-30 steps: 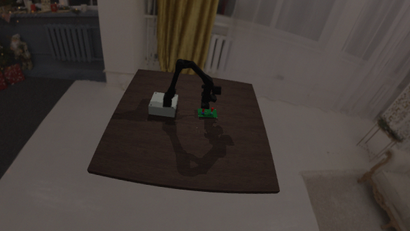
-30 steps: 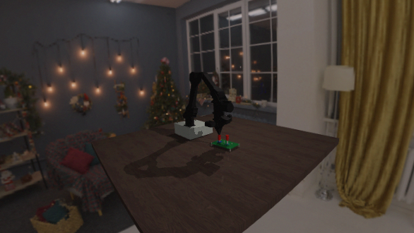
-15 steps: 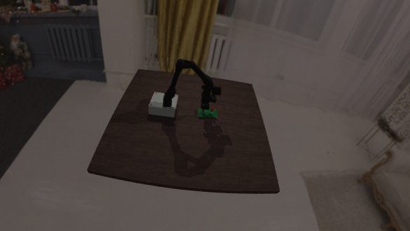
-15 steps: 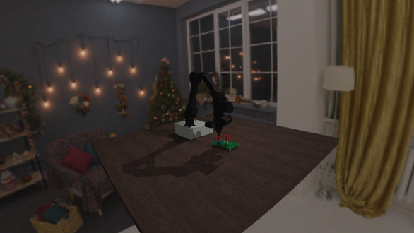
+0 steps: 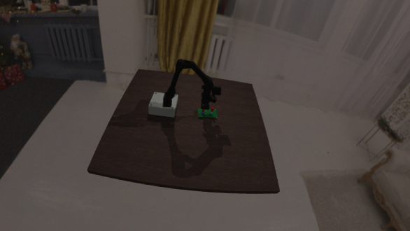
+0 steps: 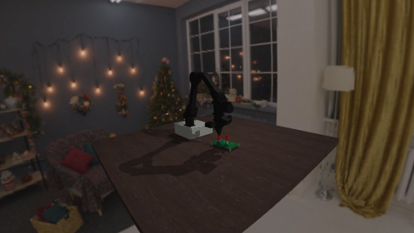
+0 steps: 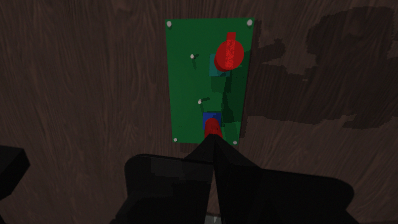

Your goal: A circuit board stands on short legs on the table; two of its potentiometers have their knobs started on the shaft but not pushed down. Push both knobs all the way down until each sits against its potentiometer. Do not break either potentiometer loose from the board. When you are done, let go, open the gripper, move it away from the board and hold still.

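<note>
The green circuit board (image 5: pixel 215 116) (image 6: pixel 232 145) (image 7: pixel 182 85) stands on short legs. My gripper (image 5: pixel 205 107) (image 6: pixel 219 134) (image 7: pixel 212 138) is shut and empty, pointing down. Its tips are at the top of the near red knob (image 6: pixel 219 138) (image 7: pixel 213 128), over the blue potentiometer (image 7: pixel 210 116); contact looks likely but is hard to confirm. The other red knob (image 5: pixel 213 109) (image 6: pixel 227 138) (image 7: pixel 230 55) stands free above the teal potentiometer (image 7: pixel 217 71), with a pale stretch of shaft showing beneath it in the exterior view. The near knob's underside is partly hidden in the wrist view.
The arm's pale base box (image 5: pixel 162 110) (image 6: pixel 196 132) stands on the dark wooden table (image 5: pixel 140 154) (image 6: pixel 254 166), to the left of the board in the top view. Two small pale-tipped pins (image 7: pixel 192 56) (image 7: pixel 199 101) rise from the board beside the potentiometers.
</note>
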Robot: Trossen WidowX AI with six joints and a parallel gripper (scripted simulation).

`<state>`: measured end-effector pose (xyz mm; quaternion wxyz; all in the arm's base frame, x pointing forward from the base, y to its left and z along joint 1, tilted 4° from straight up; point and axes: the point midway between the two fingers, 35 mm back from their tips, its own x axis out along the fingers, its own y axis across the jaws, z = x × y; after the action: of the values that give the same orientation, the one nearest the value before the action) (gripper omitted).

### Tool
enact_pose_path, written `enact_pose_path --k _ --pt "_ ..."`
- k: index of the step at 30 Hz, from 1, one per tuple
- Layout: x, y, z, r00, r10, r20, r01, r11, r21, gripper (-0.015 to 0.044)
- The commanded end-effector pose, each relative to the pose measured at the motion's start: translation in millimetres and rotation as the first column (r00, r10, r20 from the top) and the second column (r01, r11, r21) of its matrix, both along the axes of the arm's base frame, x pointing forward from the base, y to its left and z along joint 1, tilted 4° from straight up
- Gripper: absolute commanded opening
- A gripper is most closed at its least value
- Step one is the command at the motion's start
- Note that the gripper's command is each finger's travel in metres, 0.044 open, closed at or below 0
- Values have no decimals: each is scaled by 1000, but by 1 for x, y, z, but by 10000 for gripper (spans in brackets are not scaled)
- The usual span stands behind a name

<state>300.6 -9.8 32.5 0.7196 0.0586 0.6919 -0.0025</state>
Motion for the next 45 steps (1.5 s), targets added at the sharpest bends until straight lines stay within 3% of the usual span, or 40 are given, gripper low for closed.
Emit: enact_pose_path --k 1,45 --pt "0 -1 0 1000 -1 2 1 1000 -4 0" --pt "1 0 -6 1000 -1 2 1 1000 -4 0"
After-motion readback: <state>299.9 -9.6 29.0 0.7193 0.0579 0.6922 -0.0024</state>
